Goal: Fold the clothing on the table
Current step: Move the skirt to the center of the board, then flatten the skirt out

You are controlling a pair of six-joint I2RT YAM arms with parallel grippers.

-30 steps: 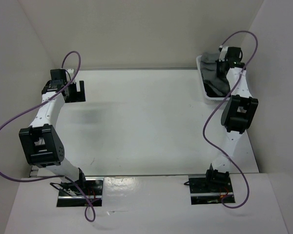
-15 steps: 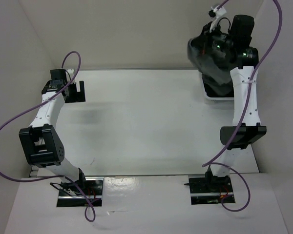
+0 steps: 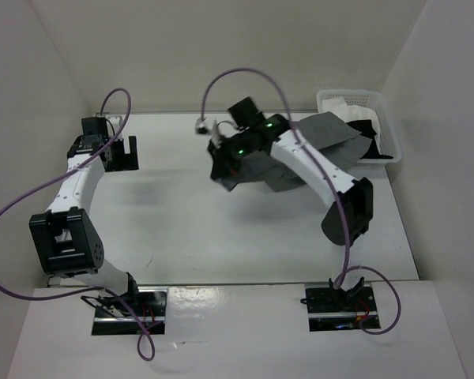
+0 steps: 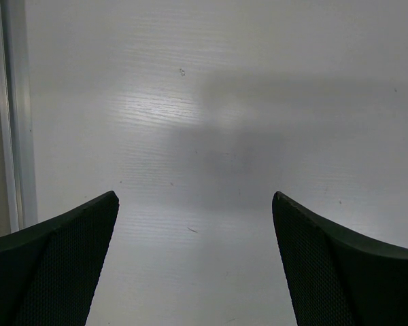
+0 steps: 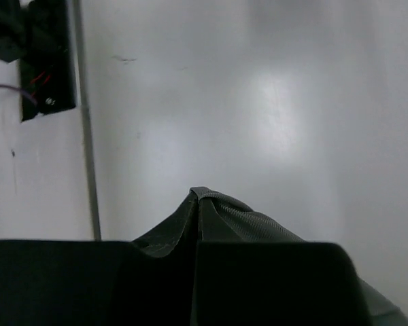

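2 arms are seen over the table (image 3: 182,229). The left gripper (image 3: 125,151) is held near the far-left corner, well above the white surface, its fingers (image 4: 61,265) spread wide with nothing between them; only bare tabletop and the thin metal rail (image 4: 13,136) at its edge are shown in the left wrist view.

The right arm is stretched across to the middle of the far half of the table. The right gripper (image 3: 221,167) is closed tight, and a pinched ridge of the grey skirt (image 3: 325,130) is clamped between its fingers (image 5: 258,272), as shown in the right wrist view, where the fabric (image 5: 258,221) is seen rising to a peak at the fingertips.

From above, the skirt is seen lifted off the table and draped in a broad band beneath the right arm, from the gripper back toward the white basket (image 3: 330,96) at the far-right corner. Whether its far end lies inside the basket cannot be told. 1 white garment (image 3: 349,108) and 1 black garment (image 3: 377,134) are seen in the basket.
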